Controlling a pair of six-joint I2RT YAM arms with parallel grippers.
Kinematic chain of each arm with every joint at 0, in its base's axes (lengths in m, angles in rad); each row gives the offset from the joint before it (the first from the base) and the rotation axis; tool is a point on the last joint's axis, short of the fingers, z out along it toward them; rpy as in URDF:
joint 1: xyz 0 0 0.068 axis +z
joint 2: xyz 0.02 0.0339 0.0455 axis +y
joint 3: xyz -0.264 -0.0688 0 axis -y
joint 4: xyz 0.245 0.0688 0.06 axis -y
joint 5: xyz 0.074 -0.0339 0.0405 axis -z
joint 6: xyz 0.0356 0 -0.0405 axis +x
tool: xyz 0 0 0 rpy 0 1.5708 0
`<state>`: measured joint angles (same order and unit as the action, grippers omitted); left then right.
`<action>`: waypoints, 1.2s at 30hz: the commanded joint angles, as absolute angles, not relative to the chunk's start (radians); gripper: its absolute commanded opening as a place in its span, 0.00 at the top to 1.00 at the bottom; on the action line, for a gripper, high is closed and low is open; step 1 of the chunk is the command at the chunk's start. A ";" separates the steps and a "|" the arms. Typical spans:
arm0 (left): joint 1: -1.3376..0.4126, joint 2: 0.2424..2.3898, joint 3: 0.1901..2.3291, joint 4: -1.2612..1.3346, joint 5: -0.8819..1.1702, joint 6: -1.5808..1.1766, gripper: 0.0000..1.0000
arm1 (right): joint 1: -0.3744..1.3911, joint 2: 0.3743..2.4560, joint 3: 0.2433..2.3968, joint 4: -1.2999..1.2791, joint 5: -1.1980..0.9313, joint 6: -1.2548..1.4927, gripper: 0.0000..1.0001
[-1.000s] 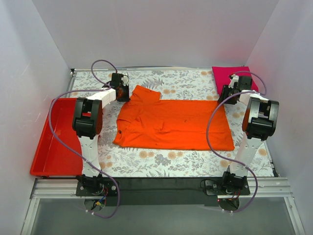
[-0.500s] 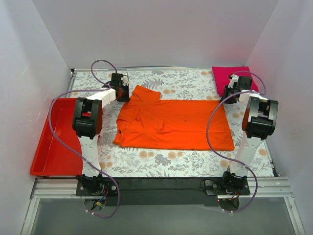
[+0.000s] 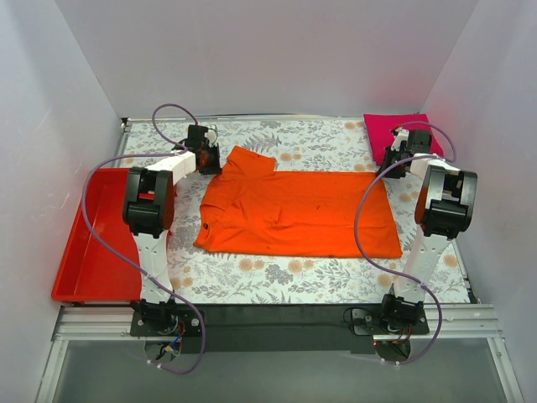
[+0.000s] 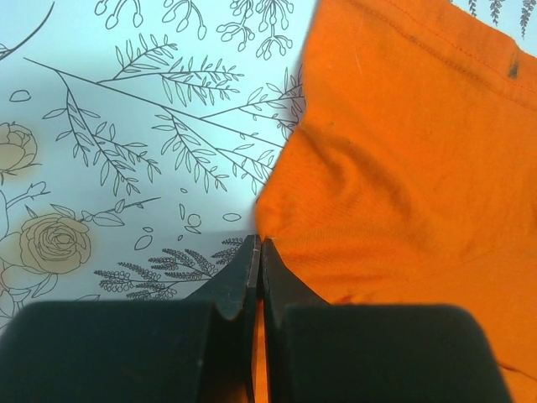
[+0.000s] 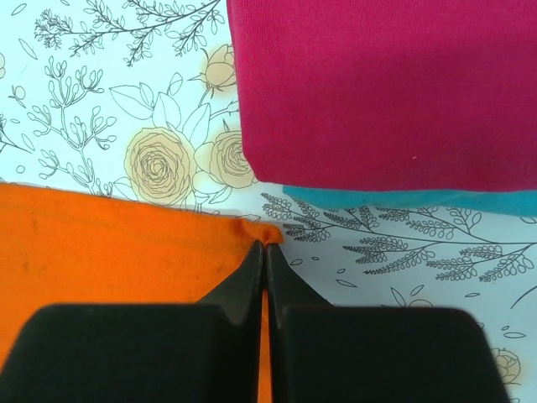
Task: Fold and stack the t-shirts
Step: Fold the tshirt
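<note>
The orange t-shirt lies flat and partly folded on the floral table. My left gripper is shut on its far left edge near the sleeve; in the left wrist view the gripper pinches the orange cloth. My right gripper is shut on the shirt's far right corner; in the right wrist view the gripper holds that orange corner. The folded magenta-pink t-shirt lies at the back right, on a folded teal one whose edge shows under it.
A red plastic tray sits at the left edge of the table. White walls close in the back and both sides. The floral table cover shows around the shirt.
The left gripper keeps its hold on the shirt's far edge; the right one has just closed on it. The left arm has barely moved; the shirt looks unchanged.
</note>
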<state>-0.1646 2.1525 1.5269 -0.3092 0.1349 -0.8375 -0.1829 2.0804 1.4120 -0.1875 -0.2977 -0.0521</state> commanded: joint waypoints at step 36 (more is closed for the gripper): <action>-0.146 1.856 1.450 -0.437 0.012 -0.957 1.00 | -0.229 1.818 1.333 -0.333 -0.413 0.060 0.99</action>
